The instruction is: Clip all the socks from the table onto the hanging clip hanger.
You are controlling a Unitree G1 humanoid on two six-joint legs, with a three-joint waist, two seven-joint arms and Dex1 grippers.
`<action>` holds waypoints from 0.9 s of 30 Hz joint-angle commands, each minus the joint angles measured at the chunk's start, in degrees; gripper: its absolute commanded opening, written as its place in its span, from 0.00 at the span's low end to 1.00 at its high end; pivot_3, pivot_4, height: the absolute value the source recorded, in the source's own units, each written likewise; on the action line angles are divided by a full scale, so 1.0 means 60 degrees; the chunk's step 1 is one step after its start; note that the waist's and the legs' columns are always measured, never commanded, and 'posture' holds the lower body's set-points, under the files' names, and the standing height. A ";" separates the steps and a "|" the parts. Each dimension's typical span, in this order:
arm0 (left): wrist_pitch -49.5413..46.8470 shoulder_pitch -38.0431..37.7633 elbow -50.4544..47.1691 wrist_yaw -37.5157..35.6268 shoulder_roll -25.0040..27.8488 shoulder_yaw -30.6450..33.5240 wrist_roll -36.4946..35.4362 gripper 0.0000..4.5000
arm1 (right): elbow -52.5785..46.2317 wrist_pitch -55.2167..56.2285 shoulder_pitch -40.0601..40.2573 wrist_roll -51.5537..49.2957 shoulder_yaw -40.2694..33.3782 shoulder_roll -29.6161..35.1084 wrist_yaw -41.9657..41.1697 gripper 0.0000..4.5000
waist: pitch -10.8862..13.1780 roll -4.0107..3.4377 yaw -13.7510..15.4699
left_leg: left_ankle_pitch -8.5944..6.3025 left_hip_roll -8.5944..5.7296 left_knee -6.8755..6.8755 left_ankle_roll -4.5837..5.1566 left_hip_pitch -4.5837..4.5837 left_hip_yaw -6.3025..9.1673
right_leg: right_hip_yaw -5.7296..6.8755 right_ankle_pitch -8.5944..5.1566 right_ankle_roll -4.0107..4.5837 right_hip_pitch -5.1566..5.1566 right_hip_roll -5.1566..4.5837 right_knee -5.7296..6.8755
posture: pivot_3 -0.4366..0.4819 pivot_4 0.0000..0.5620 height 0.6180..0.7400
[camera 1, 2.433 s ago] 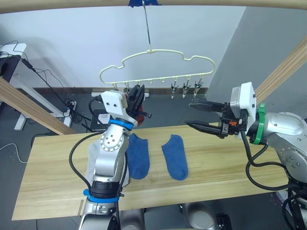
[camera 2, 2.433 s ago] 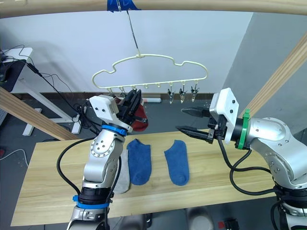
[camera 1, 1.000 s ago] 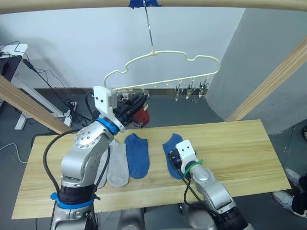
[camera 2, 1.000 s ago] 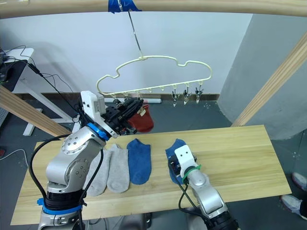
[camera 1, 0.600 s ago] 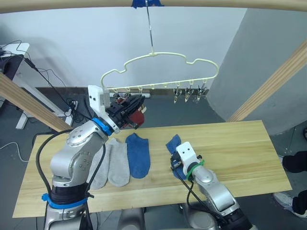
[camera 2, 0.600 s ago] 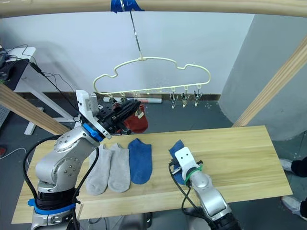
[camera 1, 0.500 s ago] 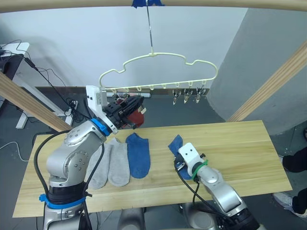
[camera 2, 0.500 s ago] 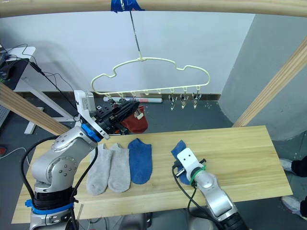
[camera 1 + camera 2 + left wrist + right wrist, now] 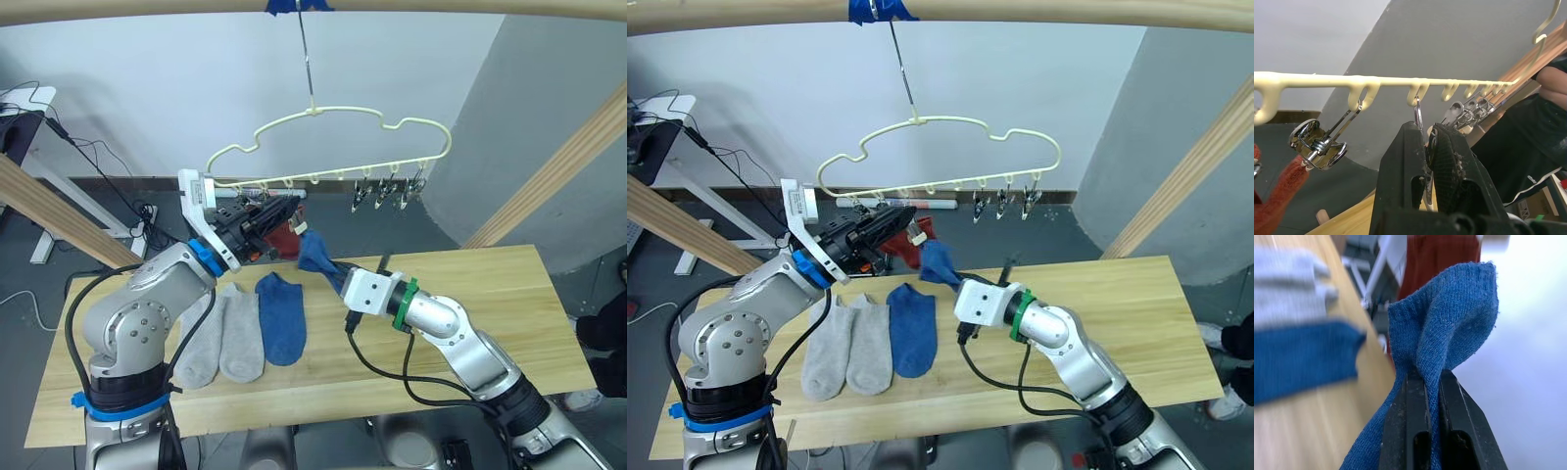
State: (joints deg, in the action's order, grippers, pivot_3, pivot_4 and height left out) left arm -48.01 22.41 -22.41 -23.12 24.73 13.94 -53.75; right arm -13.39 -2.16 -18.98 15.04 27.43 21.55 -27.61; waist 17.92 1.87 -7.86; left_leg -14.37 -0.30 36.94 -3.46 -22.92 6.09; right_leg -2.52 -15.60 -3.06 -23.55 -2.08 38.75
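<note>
My right gripper is shut on a blue sock and holds it above the table, just under the pale yellow clip hanger. In the right wrist view the blue sock bunches up from between the fingers. My left gripper is raised at the hanger's row of clips, and in the left wrist view it is shut on a metal clip. A dark red sock hangs behind it. Two light grey socks and another blue sock lie flat on the table.
Several free clips hang at the hanger's right end. Thick wooden frame poles slant at the left and right, with a beam overhead. A person in black stands off the table's right end.
My right gripper has lifted the blue sock off the table and carried it up and left toward the hanger. The left gripper has stayed at the clips.
</note>
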 commanded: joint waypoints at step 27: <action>-0.0027 -0.0261 -0.0492 0.0116 0.0105 0.0130 -0.0538 0.39 | -0.0257 0.0299 -0.0059 -0.0001 -0.0058 -0.0806 -0.0380 0.00 | 0.0000 -0.0001 0.0017 | 0.0000 0.0000 0.0000 0.0000 0.0002 -0.0004 | -0.0004 0.0000 0.0001 -0.0001 -0.0001 0.0002 | 0.26 0.57 1.00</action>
State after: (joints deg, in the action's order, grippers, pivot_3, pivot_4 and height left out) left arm -48.44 21.26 -23.00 -22.67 24.86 13.91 -55.91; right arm -13.36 -1.56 -19.12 16.54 27.65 17.22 -29.17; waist 17.92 1.86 -7.76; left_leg -14.37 -0.30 36.95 -3.46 -22.90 6.06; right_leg -2.54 -15.60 -3.05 -23.55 -2.09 38.76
